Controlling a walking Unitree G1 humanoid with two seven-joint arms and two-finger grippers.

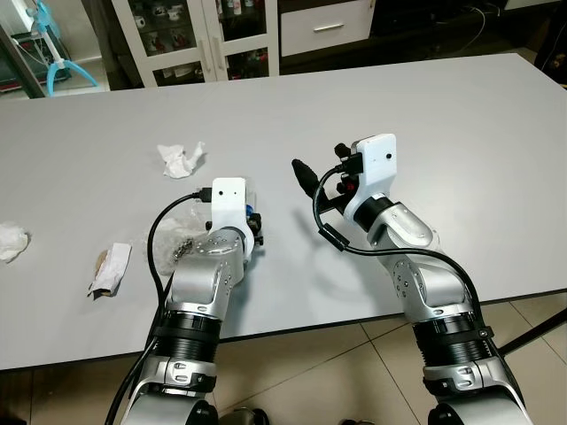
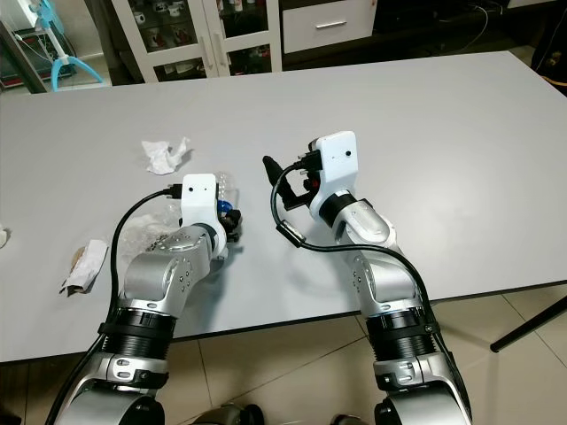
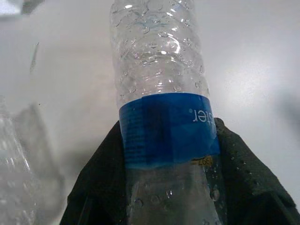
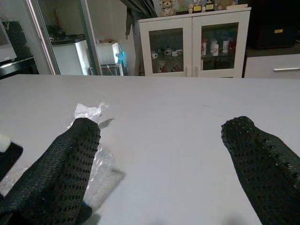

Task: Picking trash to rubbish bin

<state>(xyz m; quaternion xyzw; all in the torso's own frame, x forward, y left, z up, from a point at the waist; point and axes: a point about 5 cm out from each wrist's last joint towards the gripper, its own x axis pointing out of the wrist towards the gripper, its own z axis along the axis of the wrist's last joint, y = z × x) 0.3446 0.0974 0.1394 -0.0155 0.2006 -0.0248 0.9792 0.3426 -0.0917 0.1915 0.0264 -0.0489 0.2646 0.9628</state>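
While it lies on the table (image 1: 461,133), the bottle (image 3: 161,117) is clamped in the left gripper (image 3: 164,187).
Right gripper (image 4: 164,154) hovers nearby, fingers apart.

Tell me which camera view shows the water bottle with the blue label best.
The left wrist view: the water bottle appears close up, its blue label between the left gripper's black fingers. In both eye views the left arm's wrist covers most of it; the right wrist view shows the table and crumpled plastic.

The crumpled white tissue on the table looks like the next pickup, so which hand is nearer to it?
Left. The left hand, shut on the water bottle, sits just in front of the crumpled white tissue. The right hand, open, hovers farther to the tissue's right.
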